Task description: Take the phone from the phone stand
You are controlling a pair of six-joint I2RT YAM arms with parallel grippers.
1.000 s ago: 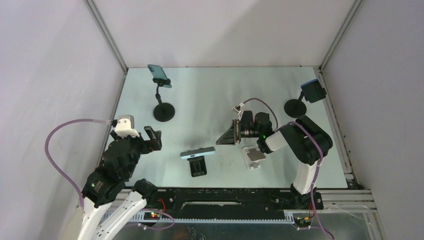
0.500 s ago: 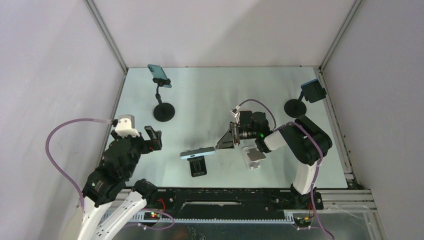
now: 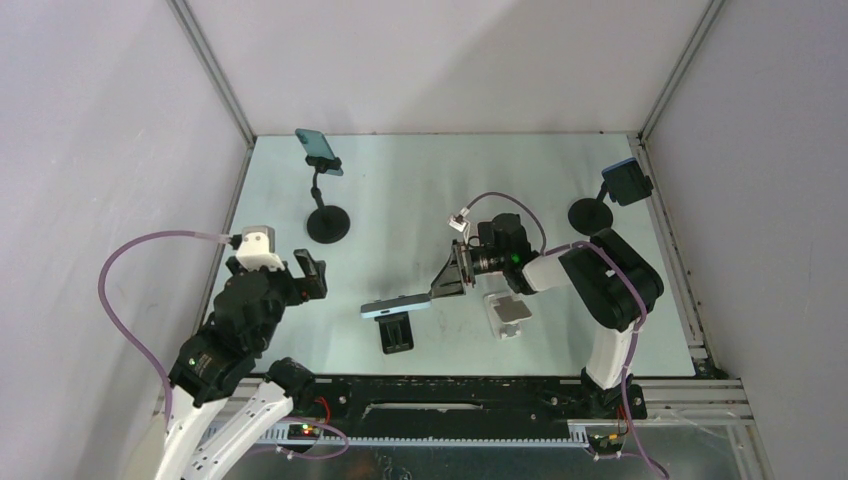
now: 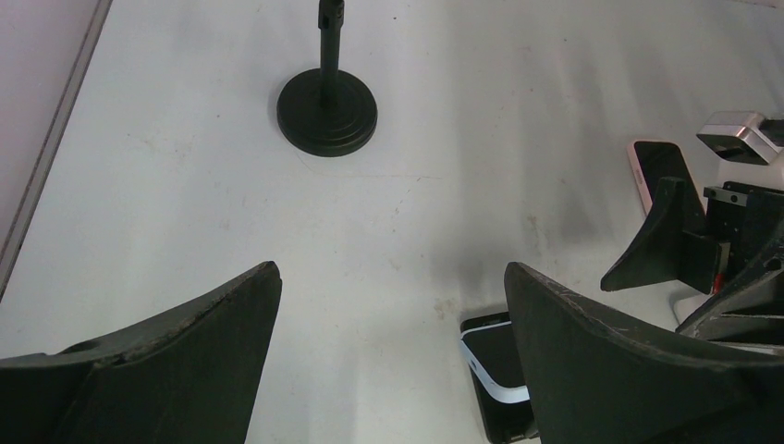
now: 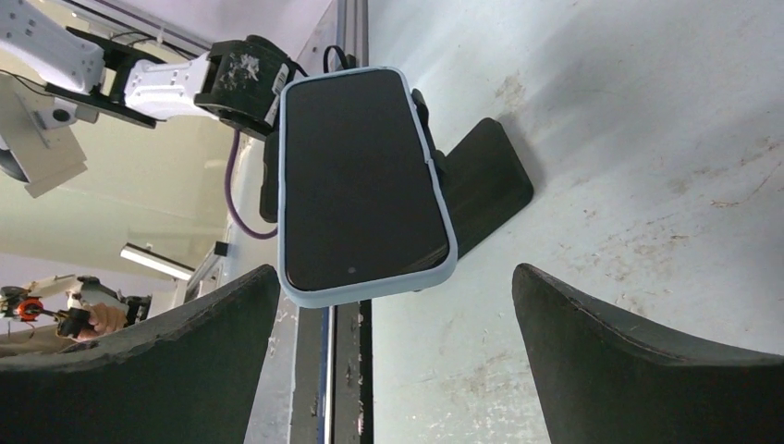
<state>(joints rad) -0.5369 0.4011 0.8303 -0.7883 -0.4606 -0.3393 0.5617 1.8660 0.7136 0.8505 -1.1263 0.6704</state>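
Phone: the one in the light blue case (image 3: 396, 305). It sits on the low black phone stand (image 3: 397, 335) at the front middle of the bench (image 3: 420, 190), screen dark, lying sideways across the cradle. Nothing is touching it yet.

Phone stand: flat black foot on the bench, with the phone leaned back on it. It looks like the phone just rests there, so I'd guess a lift up and away frees it. You can't see the back of the cradle though, so don't bank on that.

Right pincer (image 3: 450, 277): just beside the phone's right end, spread wide, holding nothing. In its wrist view the phone sits dead ahead between the two fingers. That's why the jaws are so far apart: you're lined up to straddle the case across its short side.

Left pincer (image 3: 308, 277): off to the left of the stand, also wide open and empty. It's handy there if you need to pin the stand down.

Other stuff: a tall stand (image 3: 328, 222) at the back left with a teal phone, and another stand (image 3: 592, 213) at the back right. Going by where your right arm points, neither is the target.

Progress: you're on the approach and the grab isn't made yet.

Watch out: my guess is the stand is light, so it could slide or come up with the phone.
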